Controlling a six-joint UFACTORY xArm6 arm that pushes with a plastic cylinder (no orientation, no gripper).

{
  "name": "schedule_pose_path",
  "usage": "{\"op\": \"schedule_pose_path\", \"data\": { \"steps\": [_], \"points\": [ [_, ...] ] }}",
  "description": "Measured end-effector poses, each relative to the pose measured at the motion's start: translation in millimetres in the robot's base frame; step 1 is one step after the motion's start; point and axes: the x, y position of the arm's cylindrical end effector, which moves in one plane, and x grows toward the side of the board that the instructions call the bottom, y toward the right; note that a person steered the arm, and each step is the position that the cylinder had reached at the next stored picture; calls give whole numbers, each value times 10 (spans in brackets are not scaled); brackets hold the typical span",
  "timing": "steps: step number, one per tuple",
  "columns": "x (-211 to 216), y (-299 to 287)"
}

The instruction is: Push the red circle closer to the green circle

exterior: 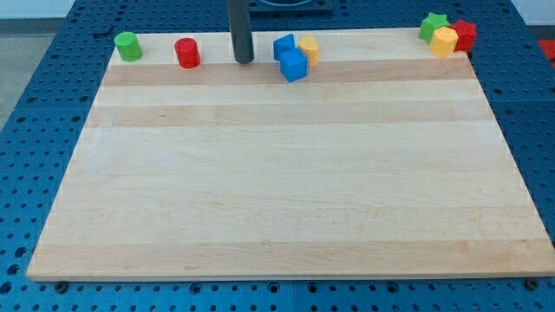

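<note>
The red circle stands near the board's top edge, left of centre. The green circle stands at the board's top left corner, a short gap to the left of the red one. My tip rests on the board to the right of the red circle, apart from it, and left of the blue blocks.
Two blue blocks and a yellow block cluster just right of my tip. A green star, a yellow block and a red block sit at the top right corner. The wooden board lies on a blue perforated table.
</note>
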Motion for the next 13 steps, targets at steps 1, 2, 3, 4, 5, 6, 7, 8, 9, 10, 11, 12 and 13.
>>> {"op": "schedule_pose_path", "data": {
  "steps": [1, 2, 3, 4, 5, 6, 7, 8, 9, 10, 11, 12, 13],
  "points": [
    [-240, 7],
    [-298, -175],
    [-296, -446],
    [-276, -716],
    [-167, -738],
    [-78, -633],
    [28, -638],
    [51, -725],
    [51, -834],
    [51, -975],
    [51, -1016],
    [67, -1129],
    [85, -1311]
  ]
}}
